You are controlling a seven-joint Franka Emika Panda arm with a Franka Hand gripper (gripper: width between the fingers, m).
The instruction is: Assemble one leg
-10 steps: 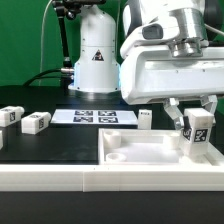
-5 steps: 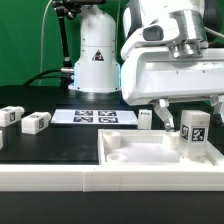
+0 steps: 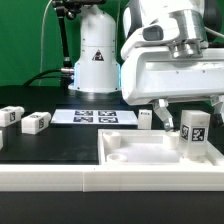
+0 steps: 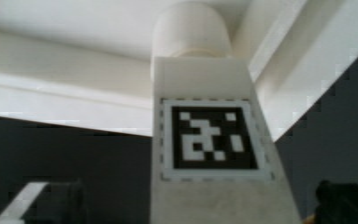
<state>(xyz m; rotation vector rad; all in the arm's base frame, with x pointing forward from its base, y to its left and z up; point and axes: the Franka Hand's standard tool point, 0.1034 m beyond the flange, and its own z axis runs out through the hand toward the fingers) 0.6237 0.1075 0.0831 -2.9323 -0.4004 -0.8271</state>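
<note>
Leg (image 3: 194, 133) upright in the corner recess of the large white panel (image 3: 130, 150), marker tag facing outward. Gripper (image 3: 191, 108) just above that leg, jaws spread wide either side, gripping nothing. Farther from the panel, two more legs (image 3: 25, 120) left of the marker board (image 3: 92, 117).

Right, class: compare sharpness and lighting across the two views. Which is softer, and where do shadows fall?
Exterior view: fairly sharp and evenly lit, the leg readable, soft shadow in the panel recess. Wrist view: soft and blurred, the leg fills the frame, its tag fuzzy at the edges, dark table beside it.
</note>
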